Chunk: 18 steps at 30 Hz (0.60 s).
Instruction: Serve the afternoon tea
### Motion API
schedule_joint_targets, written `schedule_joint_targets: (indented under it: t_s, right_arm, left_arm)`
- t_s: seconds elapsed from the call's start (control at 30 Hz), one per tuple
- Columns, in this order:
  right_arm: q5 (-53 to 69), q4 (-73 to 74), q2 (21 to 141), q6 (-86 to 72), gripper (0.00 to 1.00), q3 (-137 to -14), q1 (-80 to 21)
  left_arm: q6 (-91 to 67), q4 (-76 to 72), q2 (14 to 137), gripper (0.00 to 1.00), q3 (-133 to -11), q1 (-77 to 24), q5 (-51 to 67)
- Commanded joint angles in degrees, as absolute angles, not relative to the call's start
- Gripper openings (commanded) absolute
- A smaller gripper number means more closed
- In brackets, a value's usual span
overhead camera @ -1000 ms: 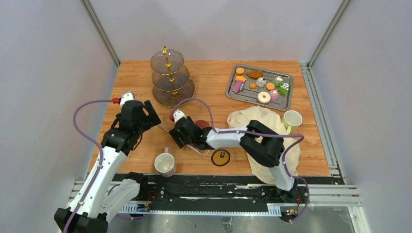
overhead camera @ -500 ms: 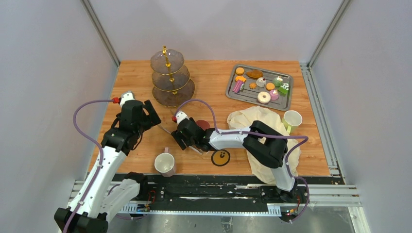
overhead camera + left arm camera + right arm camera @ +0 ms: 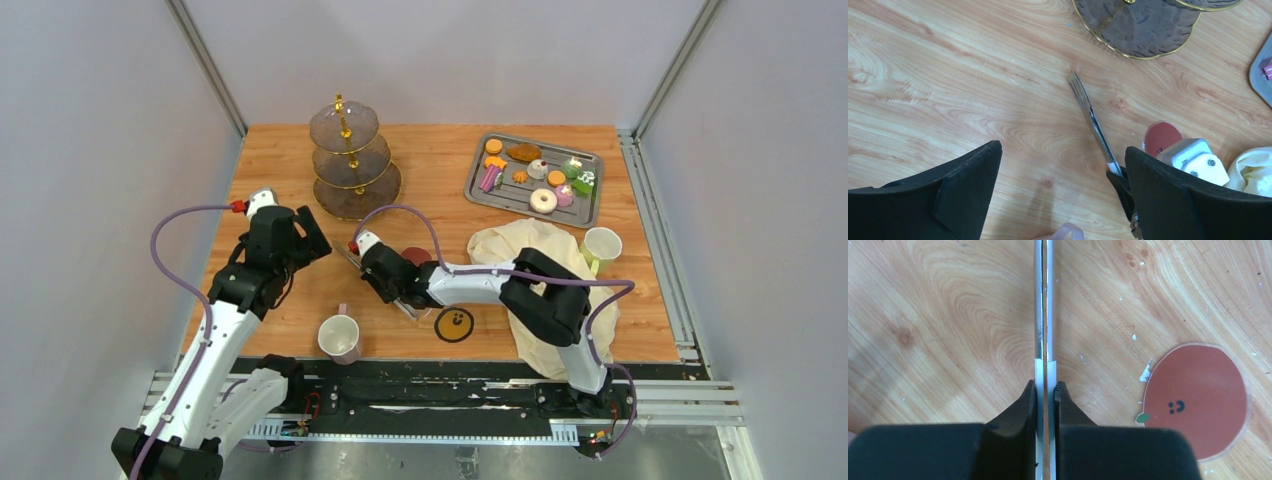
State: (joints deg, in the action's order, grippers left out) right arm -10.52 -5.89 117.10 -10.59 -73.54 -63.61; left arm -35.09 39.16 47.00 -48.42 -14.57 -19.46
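My right gripper (image 3: 1046, 387) is shut on a pair of thin metal tongs (image 3: 1044, 315), both blades pinched between its pads, low over the wood. From above, that gripper (image 3: 358, 262) sits mid-table, with the tongs' tip (image 3: 1079, 90) pointing left of the three-tier glass stand (image 3: 352, 165). Open and holding nothing, my left gripper (image 3: 318, 245) hovers just left of the tongs. Small cakes (image 3: 565, 172), a white donut (image 3: 543, 200) and orange macarons (image 3: 494, 146) lie on the steel tray (image 3: 478, 195). One pale mug (image 3: 339, 337) stands near the front; the other (image 3: 601, 245) stands at the right.
A cream cloth (image 3: 545, 250) is heaped under the right arm's elbow. A red round coaster (image 3: 1193, 400) lies right of the tongs, and an orange one (image 3: 454, 325) lies near the front edge. Grey walls close in both sides.
My right gripper has closed from open onto the tongs and shifted slightly to the front. The left arm has not moved.
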Motion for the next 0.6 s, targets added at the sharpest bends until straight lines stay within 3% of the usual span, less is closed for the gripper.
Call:
schedule_joint_targets:
  t_s: [0.0, 0.23, 0.57]
  right_arm:
    - [-10.1, 4.9, 112.8, -7.8, 0.01, -77.1, -62.8]
    - [-10.3, 25.0, 96.3, -5.4, 0.01, -83.9, -56.5]
    - [-7.2, 44.8, 82.4, -4.0, 0.01, -88.7, -32.8]
  left_arm:
    - [-34.0, 39.3, 47.3, 0.98, -52.4, -14.1, -21.0]
    - [-30.5, 39.9, 49.1, 1.0, -61.6, -14.0, -22.1]
    - [-28.5, 34.7, 54.8, 1.0, -63.4, -13.9, -12.8]
